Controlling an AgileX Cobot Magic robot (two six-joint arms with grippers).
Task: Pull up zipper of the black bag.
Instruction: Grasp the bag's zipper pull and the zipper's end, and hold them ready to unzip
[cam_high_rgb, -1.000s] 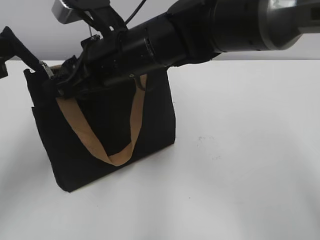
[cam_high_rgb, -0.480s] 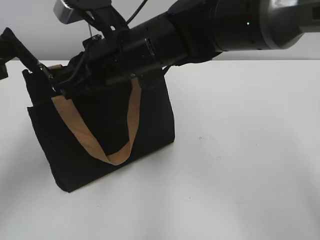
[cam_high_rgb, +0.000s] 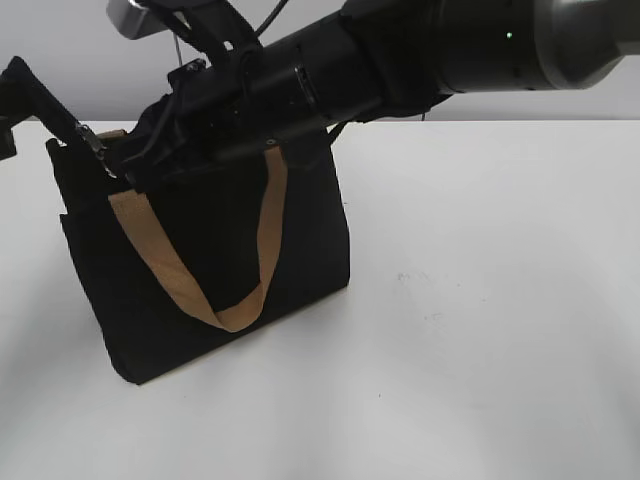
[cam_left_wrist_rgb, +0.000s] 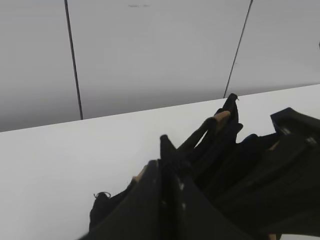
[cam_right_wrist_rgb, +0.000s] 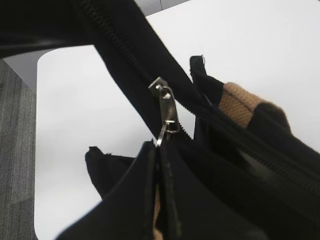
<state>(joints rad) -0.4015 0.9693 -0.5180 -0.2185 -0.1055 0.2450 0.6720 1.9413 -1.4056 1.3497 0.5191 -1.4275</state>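
The right gripper (cam_right_wrist_rgb: 159, 150) is pinched on the silvery zipper (cam_right_wrist_rgb: 167, 111) pull at the boxy black fabric bag's (cam_high_rgb: 215, 270) top-left corner, and that thin tab might slip free.

bag top (cam_high_rgb: 200, 175): hidden behind right arm (cam_high_rgb: 420, 50) | left tool (cam_high_rgb: 30, 95): cut off at frame edge

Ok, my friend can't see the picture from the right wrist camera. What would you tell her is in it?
The right gripper is shut on the silvery metal pull of the zipper, close up. The zipper runs along the top edge of the black bag, with a tan handle and the white table behind.
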